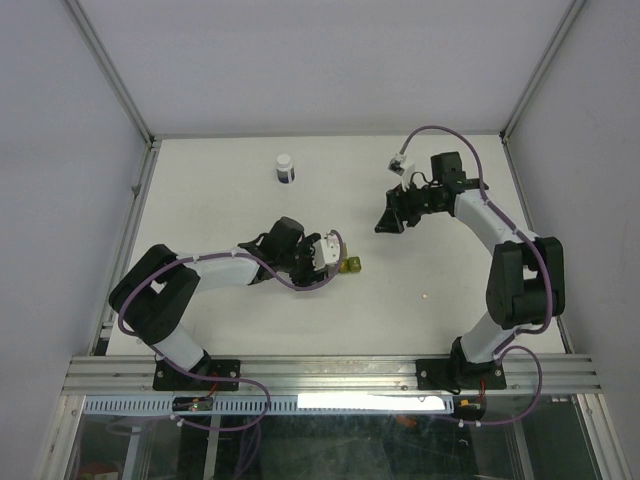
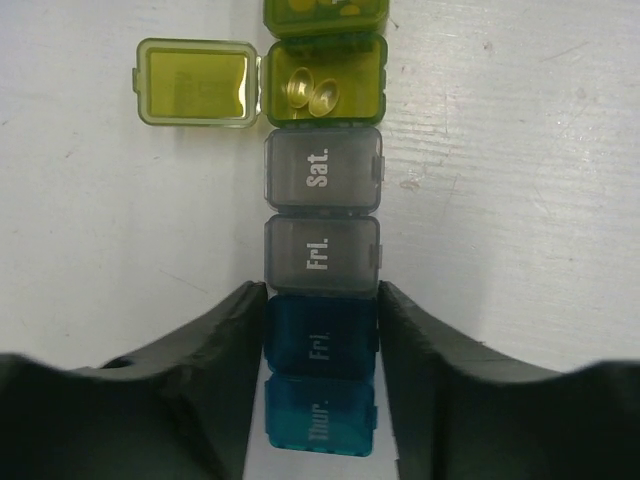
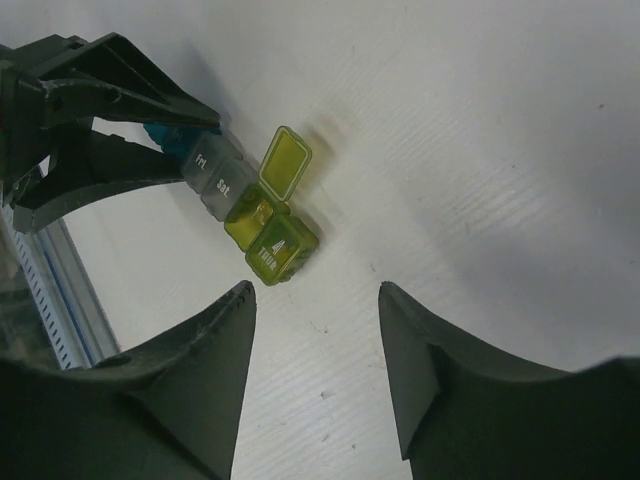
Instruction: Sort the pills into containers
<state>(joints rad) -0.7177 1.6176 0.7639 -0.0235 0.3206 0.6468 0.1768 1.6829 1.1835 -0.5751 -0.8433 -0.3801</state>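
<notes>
The containers (image 2: 322,170) are a strip of joined cubes lying in the middle of the table (image 1: 349,265). In the left wrist view one yellow-green cube (image 2: 345,62) stands open with its lid (image 2: 195,82) flipped left, and two cream pills (image 2: 313,90) lie in it. My left gripper (image 2: 322,295) is closing on the strip, with its jaws on both sides of the blue "Fri." cube (image 2: 322,335). My right gripper (image 3: 315,290) is open and empty, held above the table right of the strip (image 3: 250,205); it also shows in the top view (image 1: 388,222).
A dark bottle with a white cap (image 1: 285,168) stands at the back of the table. A tiny pale speck (image 1: 426,296) lies on the table right of the strip. The left gripper's fingers (image 3: 150,95) show at the upper left of the right wrist view.
</notes>
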